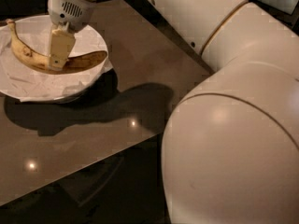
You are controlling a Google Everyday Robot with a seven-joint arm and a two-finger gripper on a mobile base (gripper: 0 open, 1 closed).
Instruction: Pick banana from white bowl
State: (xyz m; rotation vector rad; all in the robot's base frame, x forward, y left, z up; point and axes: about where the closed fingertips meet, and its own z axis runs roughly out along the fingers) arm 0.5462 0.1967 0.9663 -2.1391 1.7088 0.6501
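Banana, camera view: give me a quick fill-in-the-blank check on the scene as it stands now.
The gripper sits over the ___ of the banana, away from both ends.
The banana's skin is mostly ___ with brown patches.
The white bowl below the banana stands on a dark ___.
Missing words: middle; yellow; table.

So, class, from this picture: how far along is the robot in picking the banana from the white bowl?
Done: the approach. The gripper sits over the white bowl, right at the middle of the banana. Done: the grasp; the gripper is holding the banana. Done: the lift, since the banana hangs from the gripper, raised above the bowl.
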